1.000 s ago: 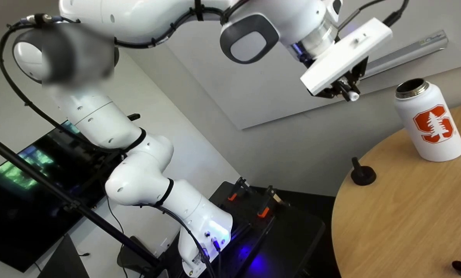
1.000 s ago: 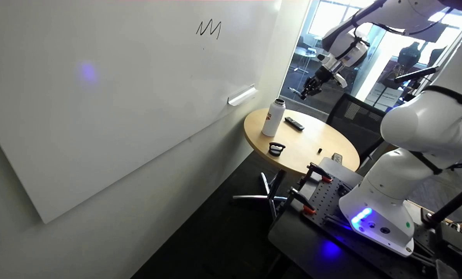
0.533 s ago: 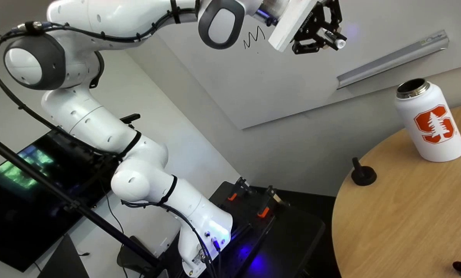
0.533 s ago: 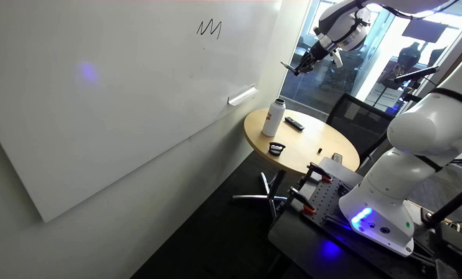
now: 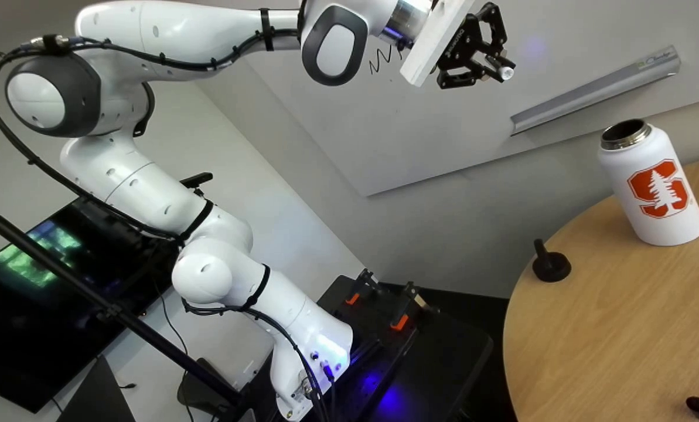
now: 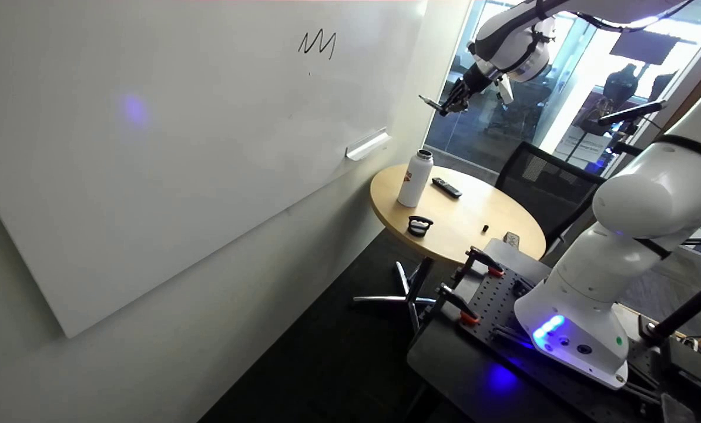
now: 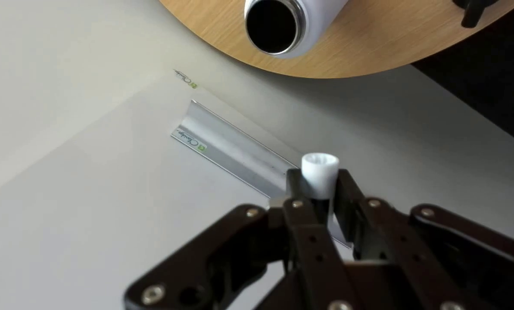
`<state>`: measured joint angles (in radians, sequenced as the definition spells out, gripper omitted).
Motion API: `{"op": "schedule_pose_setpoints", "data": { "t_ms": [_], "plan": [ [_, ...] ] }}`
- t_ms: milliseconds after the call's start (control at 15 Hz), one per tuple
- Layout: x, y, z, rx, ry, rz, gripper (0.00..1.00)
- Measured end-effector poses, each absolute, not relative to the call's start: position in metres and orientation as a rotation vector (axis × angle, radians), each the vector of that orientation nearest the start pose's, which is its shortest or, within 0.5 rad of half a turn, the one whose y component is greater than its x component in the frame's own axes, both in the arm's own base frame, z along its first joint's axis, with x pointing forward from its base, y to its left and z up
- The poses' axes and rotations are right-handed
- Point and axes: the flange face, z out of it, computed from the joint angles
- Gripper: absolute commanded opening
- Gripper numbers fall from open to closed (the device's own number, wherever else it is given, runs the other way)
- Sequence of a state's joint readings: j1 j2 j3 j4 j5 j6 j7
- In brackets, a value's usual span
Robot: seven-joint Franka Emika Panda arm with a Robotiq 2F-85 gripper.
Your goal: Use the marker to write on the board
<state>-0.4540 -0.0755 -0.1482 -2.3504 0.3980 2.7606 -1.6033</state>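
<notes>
The gripper (image 7: 319,185) was closed on the marker (image 6: 429,102), holding it crosswise with one end jutting toward the board (image 6: 209,147) — presumably so its tip could touch down before the gripper did — though it hung in mid-air apart from the board and its black zigzag (image 6: 317,44), so a new stroke would likely have called for a reach closer. On the round table (image 5: 607,328) the white bottle (image 5: 657,181) stood open-mouthed, too dark inside to show any contents, and the black handled piece (image 5: 551,268) nearby was perhaps its lid.
</notes>
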Motion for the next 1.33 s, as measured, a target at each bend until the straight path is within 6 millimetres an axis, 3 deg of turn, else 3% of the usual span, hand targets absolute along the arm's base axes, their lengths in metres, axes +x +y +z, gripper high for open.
{"op": "schedule_pose_setpoints", "data": {
  "t_ms": [333, 600, 667, 800, 1000, 1067, 1333],
  "plan": [
    [0.435, -0.308, 0.419, -3.323, -0.91, -0.841, 0.09],
    [0.428, -0.315, 0.399, -3.464, -0.683, -0.859, 0.09],
    [0.424, -0.319, 0.394, -3.485, -0.63, -0.842, 0.21],
    [0.425, -0.317, 0.392, -3.499, -0.564, -0.831, 0.21],
    [0.427, -0.314, 0.392, -3.496, -0.552, -0.838, 0.21],
    [0.429, -0.312, 0.393, -3.493, -0.558, -0.842, 0.09],
    [0.428, -0.315, 0.394, -3.504, -0.593, -0.823, 0.09]
  ]
}}
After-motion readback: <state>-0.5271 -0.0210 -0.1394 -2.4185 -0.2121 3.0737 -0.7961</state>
